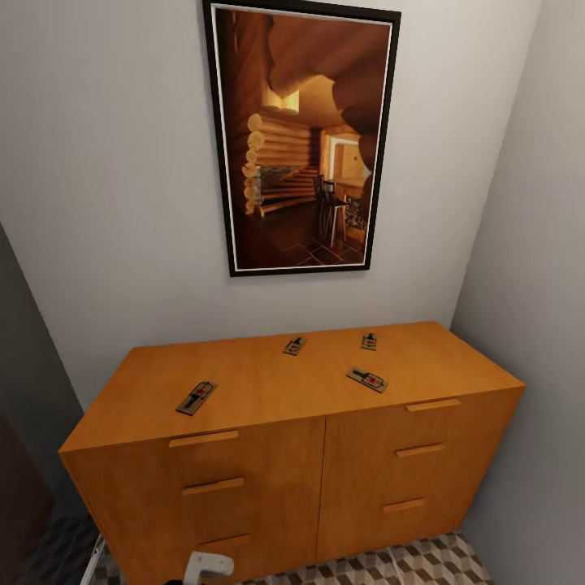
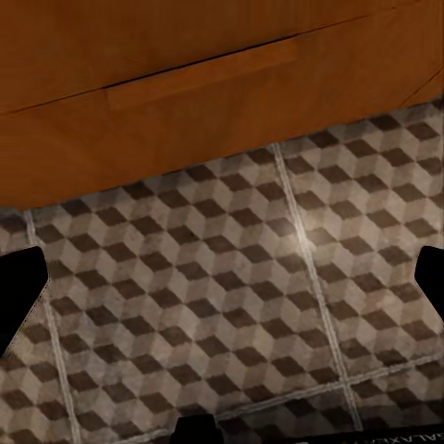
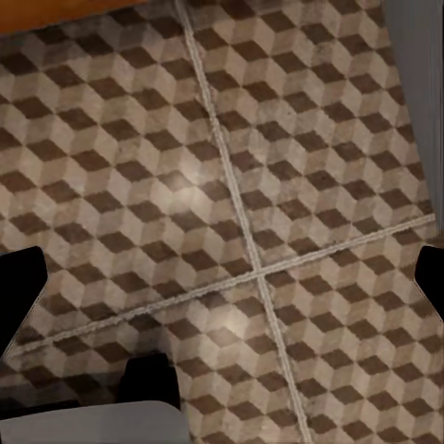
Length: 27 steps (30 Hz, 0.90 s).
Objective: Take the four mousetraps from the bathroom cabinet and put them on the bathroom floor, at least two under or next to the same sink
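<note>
Up top, four mousetraps (image 1: 196, 397) (image 1: 295, 345) (image 1: 369, 341) (image 1: 367, 379) lie on the cabinet (image 1: 268, 455): one near its front left edge, three toward the right. Both grippers, left (image 2: 222, 296) and right (image 3: 222, 296), hang spread wide and empty over the bathroom floor (image 3: 277, 157).

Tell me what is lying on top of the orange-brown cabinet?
Four mousetraps lie on the cabinet top. All drawers are closed, so their contents cannot be seen.

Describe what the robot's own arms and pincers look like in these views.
Little shows. The left pincer and right pincer appear as plain black fingertips at the frame edges. A white rounded arm part sits low in the head view. No cables are visible.
</note>
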Motion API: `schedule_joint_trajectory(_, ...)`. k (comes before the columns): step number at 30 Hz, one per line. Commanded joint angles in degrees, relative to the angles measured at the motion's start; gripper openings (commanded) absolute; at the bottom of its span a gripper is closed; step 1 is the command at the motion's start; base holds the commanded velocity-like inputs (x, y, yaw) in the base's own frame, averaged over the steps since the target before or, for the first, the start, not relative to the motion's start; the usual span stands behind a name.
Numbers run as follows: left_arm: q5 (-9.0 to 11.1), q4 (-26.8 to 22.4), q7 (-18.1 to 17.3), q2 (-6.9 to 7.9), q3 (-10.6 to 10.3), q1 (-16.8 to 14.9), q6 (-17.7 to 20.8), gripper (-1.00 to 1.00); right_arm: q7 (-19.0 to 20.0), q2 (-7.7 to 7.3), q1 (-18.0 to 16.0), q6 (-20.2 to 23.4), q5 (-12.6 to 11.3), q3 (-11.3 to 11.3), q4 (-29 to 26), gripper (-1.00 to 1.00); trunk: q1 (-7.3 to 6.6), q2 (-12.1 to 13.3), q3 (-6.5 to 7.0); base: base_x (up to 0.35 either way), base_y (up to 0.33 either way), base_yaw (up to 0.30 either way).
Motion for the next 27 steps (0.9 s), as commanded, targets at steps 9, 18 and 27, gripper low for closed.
schedule_joint_trajectory(9,-0.37,-3.2,-0.25,-0.18,-0.04,-2.58,2.19,1.0,0.14,-0.4,-0.9,1.01,-0.27,-1.42,-4.42,1.0,0.0,-0.04,-0.07,0.0,0.0,0.0)
schedule_joint_trajectory(18,-0.31,-8.95,-0.37,-0.46,-0.19,-3.57,4.23,1.0,0.24,-0.69,-1.03,6.32,-0.38,-4.19,-13.65,1.0,0.0,-0.04,-0.07,0.0,0.0,0.0)
schedule_joint_trajectory(27,-0.02,-16.91,-0.55,-0.6,-3.17,-3.73,9.09,1.0,0.62,-0.94,-1.01,16.71,-0.35,-10.14,-26.69,1.0,0.0,-0.04,-0.07,0.0,0.0,0.0)
